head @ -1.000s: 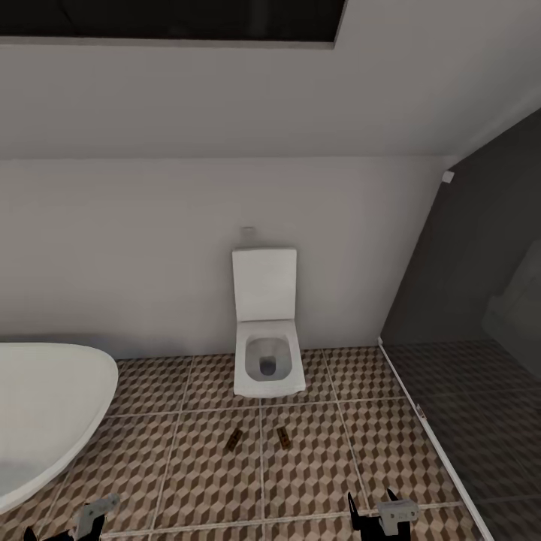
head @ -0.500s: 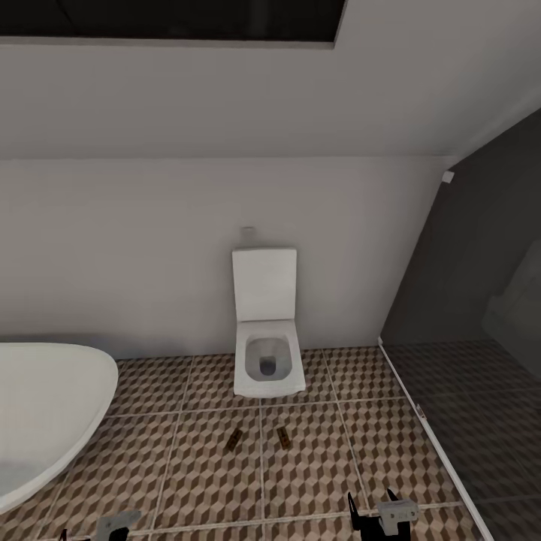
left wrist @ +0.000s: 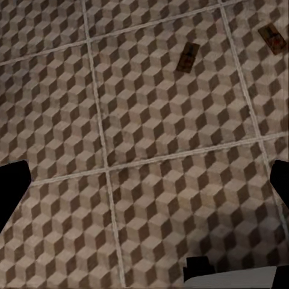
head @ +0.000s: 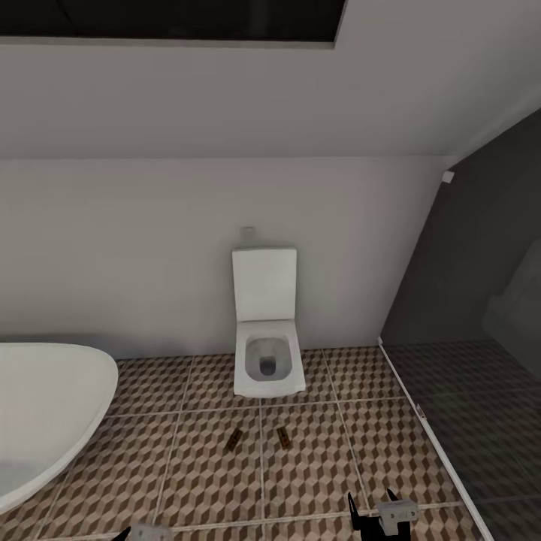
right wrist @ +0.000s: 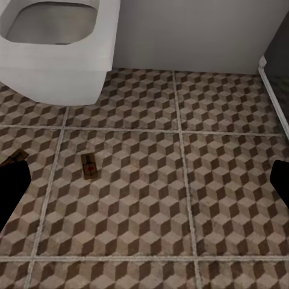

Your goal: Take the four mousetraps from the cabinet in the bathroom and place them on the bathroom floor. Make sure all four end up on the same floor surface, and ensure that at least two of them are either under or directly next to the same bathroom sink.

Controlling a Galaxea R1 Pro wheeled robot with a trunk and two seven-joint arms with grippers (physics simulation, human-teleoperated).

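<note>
Two mousetraps lie flat on the bathroom floor (head: 188,481), in front of the toilet (head: 267,353) and apart from it. The left mousetrap (head: 234,440) sits just left of a grout line and is tilted; the right mousetrap (head: 282,436) sits just right of that line. They're near each other w/ the grout line between them, not touching.

In the left wrist view the floor tiles show from above, w/ the left mousetrap (left wrist: 189,58) and the right mousetrap (left wrist: 273,40) both flat on the cube-pattern tiles, well ahead of the left gripper (left wrist: 144,186). Its dark fingertips (left wrist: 11,192) stand at opposite edges of the picture, spread wide, nothing between them but floor. In the head view only a bit of the left gripper (head: 146,533) pokes in at the bottom edge.

The right wrist view looks at the toilet (right wrist: 60,54) bowl's front and the tiles below it. The right mousetrap (right wrist: 89,166) lies there, red mark visible, and a corner of the left mousetrap (right wrist: 13,159) shows beside one fingertip. The right gripper (right wrist: 144,192) also has its fingers wide apart, holding nothing. In the head view the right gripper (head: 373,518) is low over the floor, near the bottom edge.

A white bathtub (head: 45,413) rim curves in at the left. A dark glass shower partition (head: 466,300) stands at the right, its white base rail running along the tiles.
</note>
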